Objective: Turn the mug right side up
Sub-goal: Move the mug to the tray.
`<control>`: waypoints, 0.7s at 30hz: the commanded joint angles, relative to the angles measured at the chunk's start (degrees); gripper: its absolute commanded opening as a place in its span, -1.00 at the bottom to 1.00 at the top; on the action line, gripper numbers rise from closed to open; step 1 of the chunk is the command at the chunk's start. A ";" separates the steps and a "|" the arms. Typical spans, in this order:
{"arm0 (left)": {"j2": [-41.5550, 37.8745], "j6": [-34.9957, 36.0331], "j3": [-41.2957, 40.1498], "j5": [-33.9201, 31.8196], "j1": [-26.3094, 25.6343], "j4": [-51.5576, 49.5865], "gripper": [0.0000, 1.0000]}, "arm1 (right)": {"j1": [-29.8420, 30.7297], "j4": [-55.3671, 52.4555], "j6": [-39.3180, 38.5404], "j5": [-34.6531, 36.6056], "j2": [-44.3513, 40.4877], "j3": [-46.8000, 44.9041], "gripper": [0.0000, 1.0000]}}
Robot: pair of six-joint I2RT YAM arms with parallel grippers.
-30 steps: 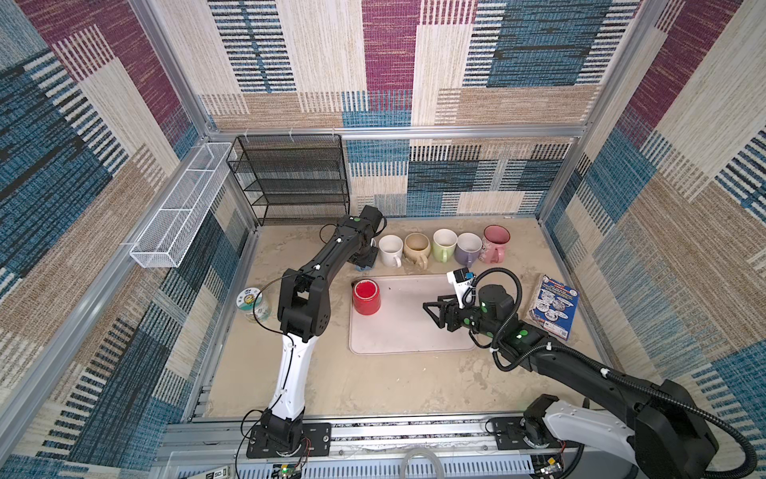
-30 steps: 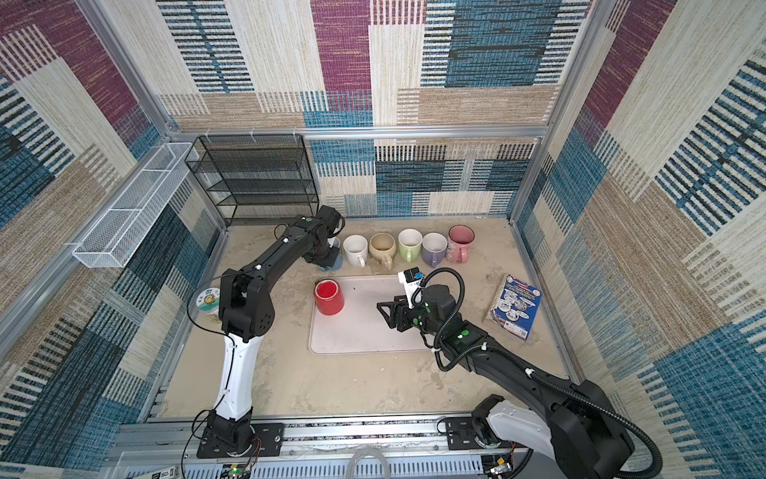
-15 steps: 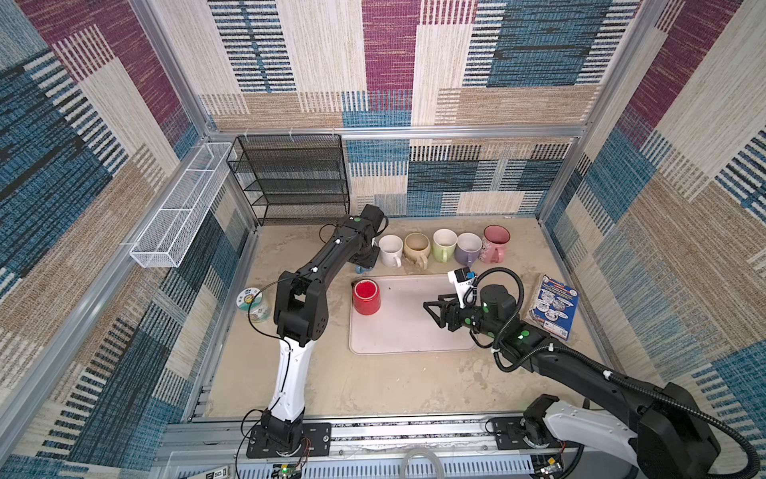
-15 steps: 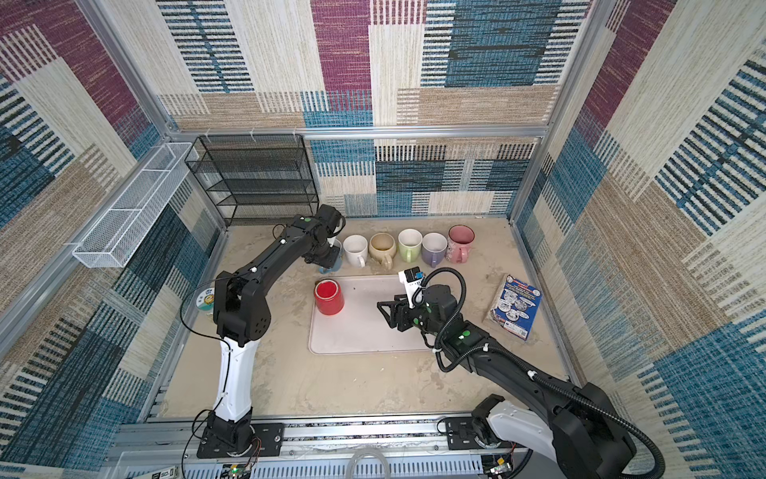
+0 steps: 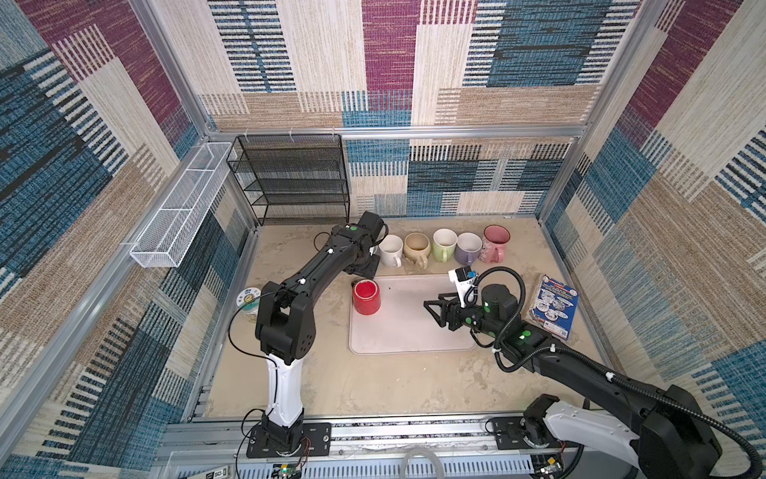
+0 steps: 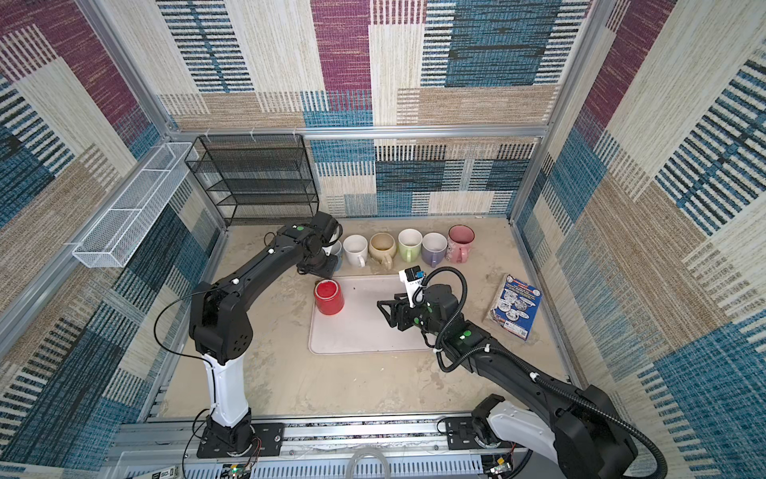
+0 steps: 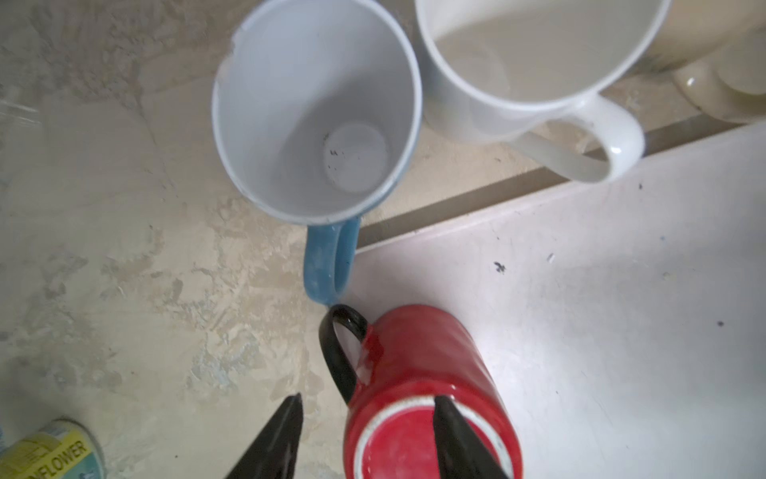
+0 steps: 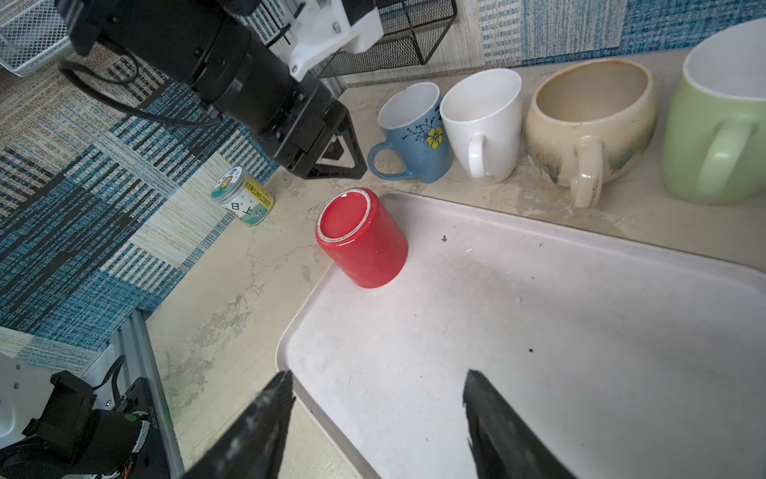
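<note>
while both arms reach over the sandy beige tabletop (image 5: 373, 385), a black wire-mesh shelf rack (image 5: 290, 178) stands at the far left against the wall. a pale rectangular plastic tray (image 5: 414, 331) lies flat mid-table, with a printed blue paper packet (image 5: 553, 307) lying to its right. the right gripper (image 8: 379, 375) hovers over the right part of the tray, fingers set well apart, nothing between them. the left gripper (image 7: 369, 399) hangs beyond the tray's far left corner, just beside a blue ceramic mug with a yellow flower (image 8: 418, 141); its fingers stand partly spread and hold nothing. that blue mug heads a row of upright mugs along the tray's far edge: a plain white mug (image 5: 390, 250), a round beige mug (image 5: 415, 247), a light green mug (image 5: 443, 244), a lilac mug (image 5: 468, 248) and a pink mug (image 5: 495, 242). the glossy red ceramic mug with a black handle (image 5: 366, 296) stands upside down, base up, at the tray's far left corner, touched by neither gripper. a small jar with a yellow sunflower label (image 5: 248, 299) stands left of the tray.
</note>
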 commanded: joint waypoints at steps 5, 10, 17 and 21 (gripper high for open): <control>-3.66 -2.96 -7.47 6.35 0.09 4.30 0.13 | 0.09 0.08 -0.39 -0.06 -1.07 0.10 0.36; -4.60 -3.67 -11.45 8.53 -0.04 6.99 0.12 | 0.05 0.58 -0.32 -0.42 0.22 0.29 0.36; -6.61 -5.10 -15.20 10.56 -1.90 9.70 0.12 | 0.10 0.56 -0.45 -0.13 0.29 0.34 0.37; -8.45 -6.61 -18.12 11.33 -3.70 11.74 0.11 | 0.09 0.31 -0.60 -0.20 0.50 0.71 0.36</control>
